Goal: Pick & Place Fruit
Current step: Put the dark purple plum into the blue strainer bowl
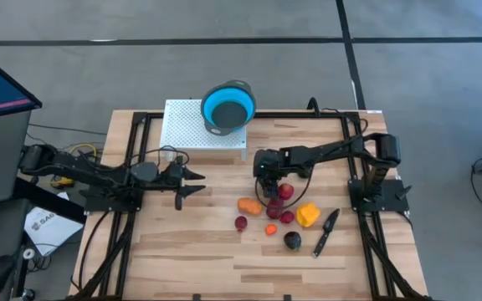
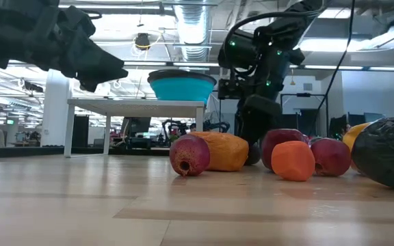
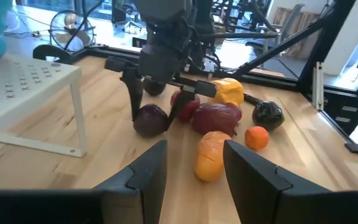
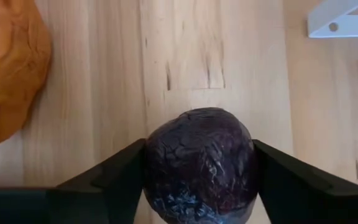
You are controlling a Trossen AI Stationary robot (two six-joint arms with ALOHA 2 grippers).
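Observation:
A cluster of toy fruit lies right of the table's middle: a long orange piece (image 1: 248,205), red ones (image 1: 285,191) (image 1: 241,223), a yellow one (image 1: 308,215), a small orange one (image 1: 270,228) and a dark one (image 1: 292,241). My right gripper (image 4: 199,155) points down at the cluster's far-left side, shut on a dark purple fruit (image 3: 150,119). In the high view the gripper (image 1: 268,182) hides that fruit. My left gripper (image 1: 192,181) hovers open to the left of the cluster, touching nothing. My right gripper pinches the dark purple fruit between its two fingers, one on each side of its rounded body (image 4: 157,165). The fingers (image 3: 132,99) come from above, pointing down. The fruit's underside appears to rest on the table.
A blue bowl (image 1: 228,106) sits on the right end of a white perforated stand (image 1: 189,125) at the far edge. A black-handled knife (image 1: 325,232) lies right of the fruit. Black frame rails run along the table's left and right sides. Bare wood (image 1: 191,251) fills the near left.

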